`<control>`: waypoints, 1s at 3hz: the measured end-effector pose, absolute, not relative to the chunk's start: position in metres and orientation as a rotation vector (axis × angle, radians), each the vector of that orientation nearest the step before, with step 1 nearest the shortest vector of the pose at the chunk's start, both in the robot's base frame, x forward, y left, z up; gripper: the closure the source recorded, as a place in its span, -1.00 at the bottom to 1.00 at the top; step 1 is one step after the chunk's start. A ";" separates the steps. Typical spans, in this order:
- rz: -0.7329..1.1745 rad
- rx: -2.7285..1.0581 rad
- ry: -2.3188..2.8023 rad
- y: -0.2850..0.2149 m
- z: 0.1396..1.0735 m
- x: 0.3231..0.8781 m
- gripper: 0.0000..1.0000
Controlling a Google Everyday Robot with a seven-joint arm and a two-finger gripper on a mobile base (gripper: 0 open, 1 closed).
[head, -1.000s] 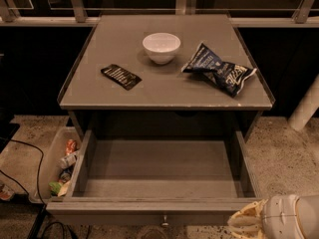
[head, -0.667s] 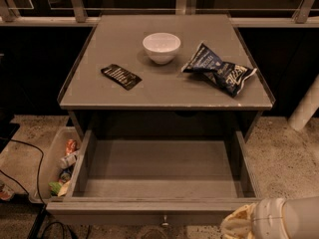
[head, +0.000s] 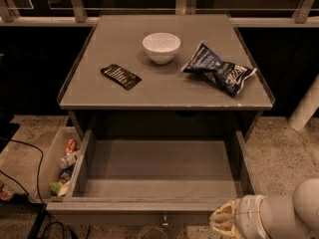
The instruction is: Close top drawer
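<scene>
The top drawer [head: 159, 176] is pulled far out of the grey cabinet and its plain grey inside holds nothing. Its front panel [head: 134, 215] runs along the bottom of the view, with a small round metal knob [head: 164, 220] near the middle. My gripper [head: 225, 222] is at the bottom right, just in front of the drawer's front panel and right of the knob, on a white arm [head: 289, 213] that comes in from the right edge. The lower drawers are out of view.
On the cabinet top [head: 99, 91] stand a white bowl [head: 161, 47], a dark flat packet [head: 120, 76] and a blue chip bag [head: 219, 73]. A clear bin [head: 50, 171] with snacks sits on the floor to the left. A black cable [head: 30, 153] lies left of it. A white post [head: 306, 106] leans at right.
My arm and gripper have moved left along the drawer's front, closer to the knob. The drawer has not moved.
</scene>
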State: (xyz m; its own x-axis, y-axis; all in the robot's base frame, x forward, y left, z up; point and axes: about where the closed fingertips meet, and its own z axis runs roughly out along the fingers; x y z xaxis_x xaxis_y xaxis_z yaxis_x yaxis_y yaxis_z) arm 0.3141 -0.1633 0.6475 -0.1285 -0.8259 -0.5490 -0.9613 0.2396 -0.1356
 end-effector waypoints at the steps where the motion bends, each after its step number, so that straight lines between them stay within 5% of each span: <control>1: 0.333 -1.624 1.997 -0.164 0.647 0.316 0.65; 3: 0.333 -1.624 1.997 -0.164 0.647 0.316 -0.28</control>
